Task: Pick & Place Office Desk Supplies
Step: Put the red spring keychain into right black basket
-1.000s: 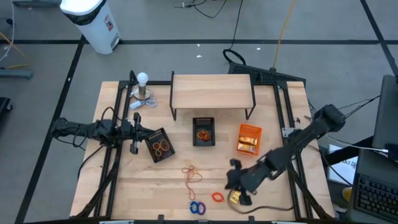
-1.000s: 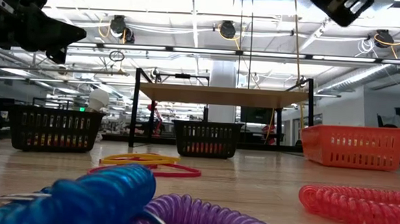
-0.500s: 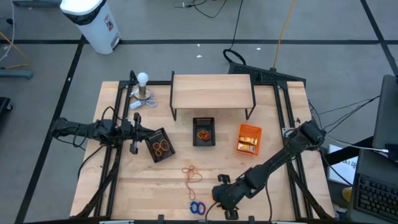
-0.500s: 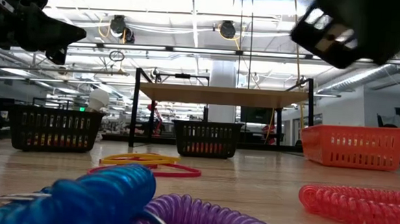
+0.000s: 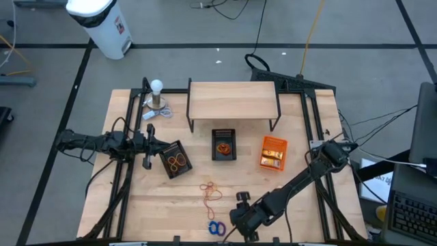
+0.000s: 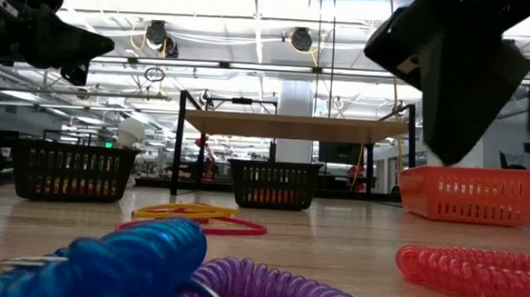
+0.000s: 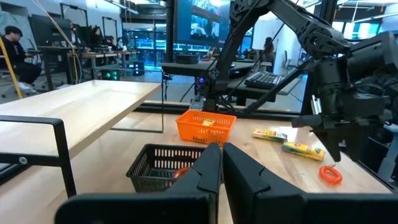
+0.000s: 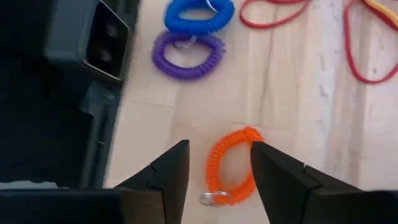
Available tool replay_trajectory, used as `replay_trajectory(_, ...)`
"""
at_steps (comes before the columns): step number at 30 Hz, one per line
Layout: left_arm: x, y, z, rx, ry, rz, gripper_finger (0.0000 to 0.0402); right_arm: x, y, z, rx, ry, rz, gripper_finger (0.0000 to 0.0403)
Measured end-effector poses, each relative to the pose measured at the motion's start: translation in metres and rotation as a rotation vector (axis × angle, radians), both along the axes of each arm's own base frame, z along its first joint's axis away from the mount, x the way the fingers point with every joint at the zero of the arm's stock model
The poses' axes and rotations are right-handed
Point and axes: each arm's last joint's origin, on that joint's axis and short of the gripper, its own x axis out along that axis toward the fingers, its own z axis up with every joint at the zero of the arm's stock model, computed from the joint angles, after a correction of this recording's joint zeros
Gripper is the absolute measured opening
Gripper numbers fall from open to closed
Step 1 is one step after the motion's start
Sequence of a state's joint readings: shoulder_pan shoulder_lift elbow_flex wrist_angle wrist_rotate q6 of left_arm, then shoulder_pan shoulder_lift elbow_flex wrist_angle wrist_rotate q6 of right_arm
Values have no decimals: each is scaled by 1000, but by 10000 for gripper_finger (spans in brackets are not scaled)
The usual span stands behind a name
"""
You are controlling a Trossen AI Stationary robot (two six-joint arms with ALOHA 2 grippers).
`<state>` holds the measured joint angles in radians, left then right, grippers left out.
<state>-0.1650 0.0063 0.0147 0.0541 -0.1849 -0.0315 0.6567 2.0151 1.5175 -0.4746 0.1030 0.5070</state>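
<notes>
An orange coil ring [image 8: 229,167] lies flat on the table near its front edge. My right gripper [image 8: 219,147] hovers over it, open, with one finger on either side of the ring and clear of it. In the high view my right gripper [image 5: 242,219] hides that ring. A blue ring [image 8: 199,15] and a purple ring [image 8: 186,55] lie close by, and red and tan rubber bands [image 5: 210,191] lie farther in. Two yellow packets [image 7: 301,149] rest on the wood. My left gripper [image 5: 147,152] is shut and holds nothing, beside the left black bin [image 5: 176,161].
A middle black mesh bin [image 5: 223,145] and an orange bin [image 5: 274,152] stand in front of a wooden shelf [image 5: 232,101]. A white bulb-shaped object [image 5: 157,94] stands at the far left. My right arm [image 5: 300,181] slants across the table's right front.
My right gripper has gone toward the table's left and near edges and come down, ending over the orange coil ring, which it now covers in the high view.
</notes>
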Motion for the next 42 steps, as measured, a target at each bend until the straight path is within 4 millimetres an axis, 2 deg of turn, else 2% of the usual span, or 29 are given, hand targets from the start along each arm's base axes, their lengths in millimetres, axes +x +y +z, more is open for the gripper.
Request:
replay_trajectory(8,0,0,0,-15,4,-2,21,-3,10,-25,-26,53,-1,153)
replay_trajectory(11,0,0,0,-15,3,-2,21,-5,8,-34,-67,92,-32,153)
replay_trajectory(21,0,0,0,-36,0,-3,21,-11,0,-45,-85,125,-77,153)
replay_trajectory(25,0,0,0,-47,-1,-5,21,-11,0,-59,-80,146,-90,152)
replay_trajectory(28,0,0,0,-49,-2,-5,21,-10,-1,-63,-71,166,-111,137)
replay_trajectory(31,0,0,0,-49,-2,-5,21,-10,-3,-66,-67,179,-131,93)
replay_trajectory(34,0,0,0,-49,-2,-4,21,-9,-5,-57,-60,168,-122,28)
replay_trajectory(35,0,0,0,-49,-2,-4,21,-9,-6,-53,-55,158,-119,18)
replay_trajectory(40,0,0,0,-50,-2,-4,21,-11,-15,-26,-97,76,-124,28)
replay_trajectory(42,0,0,0,-50,-3,-4,21,-10,-18,-5,-82,-5,-108,24)
